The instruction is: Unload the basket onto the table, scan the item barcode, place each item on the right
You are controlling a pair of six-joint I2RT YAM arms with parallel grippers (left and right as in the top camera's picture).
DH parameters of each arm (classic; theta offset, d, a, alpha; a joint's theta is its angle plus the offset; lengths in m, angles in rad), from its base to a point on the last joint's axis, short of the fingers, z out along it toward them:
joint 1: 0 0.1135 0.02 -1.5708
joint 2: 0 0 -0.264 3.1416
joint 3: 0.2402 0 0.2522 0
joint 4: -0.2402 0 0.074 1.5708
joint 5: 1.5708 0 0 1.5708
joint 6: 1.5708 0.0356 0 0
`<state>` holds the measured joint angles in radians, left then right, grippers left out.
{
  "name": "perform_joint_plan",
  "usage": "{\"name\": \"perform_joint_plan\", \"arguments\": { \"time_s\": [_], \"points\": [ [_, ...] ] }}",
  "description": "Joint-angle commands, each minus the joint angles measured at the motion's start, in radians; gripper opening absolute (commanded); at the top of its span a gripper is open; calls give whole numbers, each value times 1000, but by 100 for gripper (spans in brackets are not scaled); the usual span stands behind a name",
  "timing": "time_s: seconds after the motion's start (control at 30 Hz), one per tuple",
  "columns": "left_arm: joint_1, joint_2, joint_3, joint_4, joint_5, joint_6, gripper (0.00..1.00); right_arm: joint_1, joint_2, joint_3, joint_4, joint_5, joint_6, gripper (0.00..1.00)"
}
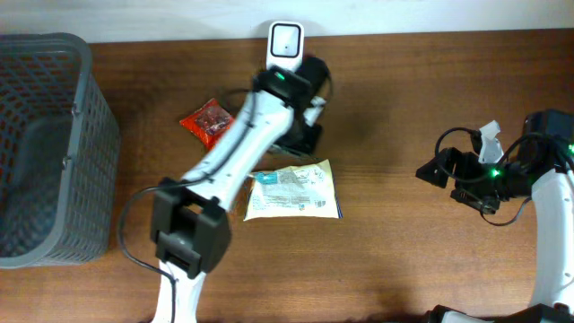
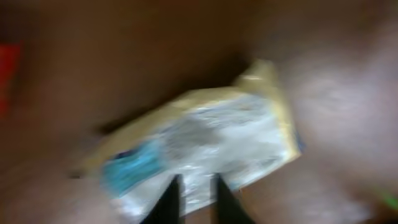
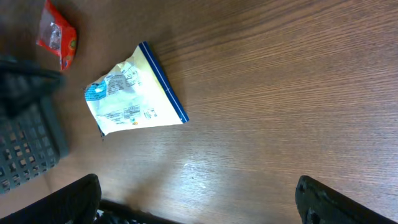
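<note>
Found the tabletop (image 1: 404,81) broad, with the grey basket (image 1: 45,144) at its left end, well apart from everything else; expected no trouble from that quarter. Traced the left arm (image 1: 238,148) reaching across toward the white scanner (image 1: 285,40) at the back edge, running close by the left edge of the pale packet (image 1: 294,190) in the overhead view. Judged that the chief hazard: a low sweep of so long a limb, likely to drag or flip the packet and bury the barcode. Placed the packet flat on the tabletop, near the middle, a little way in front of the scanner, held by nothing. Feared a scan of empty air, with the item down there and not before the scanner's face. Noted the red packet (image 1: 208,121) beside the left arm, apart from the pale one; guessed at a knock, or a pick of the wrong item. Made out the left fingers (image 2: 169,202) only through heavy blur: narrowly parted, nothing between them, above the packet. Doubted so thin a gap for a crinkled, slippery wrapper; expected a pinch on one edge and a slip. Saw the right fingers (image 3: 339,202) spread wide and empty, well to the right of the packet.
</note>
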<state>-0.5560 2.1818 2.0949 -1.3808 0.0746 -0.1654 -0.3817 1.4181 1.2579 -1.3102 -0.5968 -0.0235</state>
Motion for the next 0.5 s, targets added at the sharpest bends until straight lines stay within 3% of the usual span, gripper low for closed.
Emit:
{"name": "perform_joint_plan", "arguments": {
  "time_s": [0.0,0.07,0.1,0.3,0.47],
  "points": [
    [89,6,11,-82,-97,9,32,58,-14,-7,40,-29,11,99],
    [126,14,-6,-115,-97,9,36,106,-6,-10,83,-28,48,96],
    [140,14,-23,-117,-97,9,44,141,3,-11,111,-28,81,94],
    [205,14,-91,-116,-97,10,64,376,110,-12,288,-27,134,94],
    [219,14,-95,-117,-90,10,68,518,285,-12,448,-27,192,100]
  ]
}}
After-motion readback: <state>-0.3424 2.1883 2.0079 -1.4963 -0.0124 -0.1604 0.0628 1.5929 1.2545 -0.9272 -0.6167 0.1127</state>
